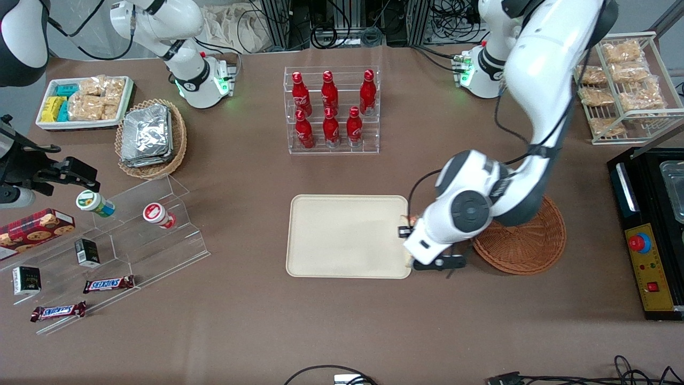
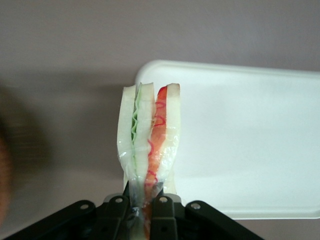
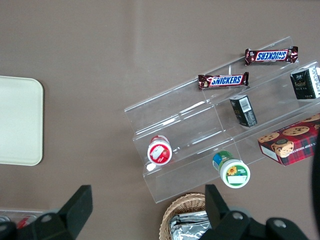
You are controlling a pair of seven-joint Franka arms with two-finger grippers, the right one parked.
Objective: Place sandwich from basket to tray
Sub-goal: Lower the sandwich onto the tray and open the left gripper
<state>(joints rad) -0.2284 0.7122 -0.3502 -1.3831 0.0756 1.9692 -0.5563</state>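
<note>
— Where was the left arm's black two-finger gripper, and what did it have?

— It hung over the edge of the large flat cream-beige plastic tray, fingers closed tight on the wrapped triangular white-bread sandwich, pinched by one corner so the orange-red and green filling faced outward.

— And the round reddish-brown wicker basket?

— Just beside the gripper, toward the working arm's end of the table, with no sandwich visible in it. I judged the wedge was held by its corner so it could be lowered flat onto the tray.
</note>
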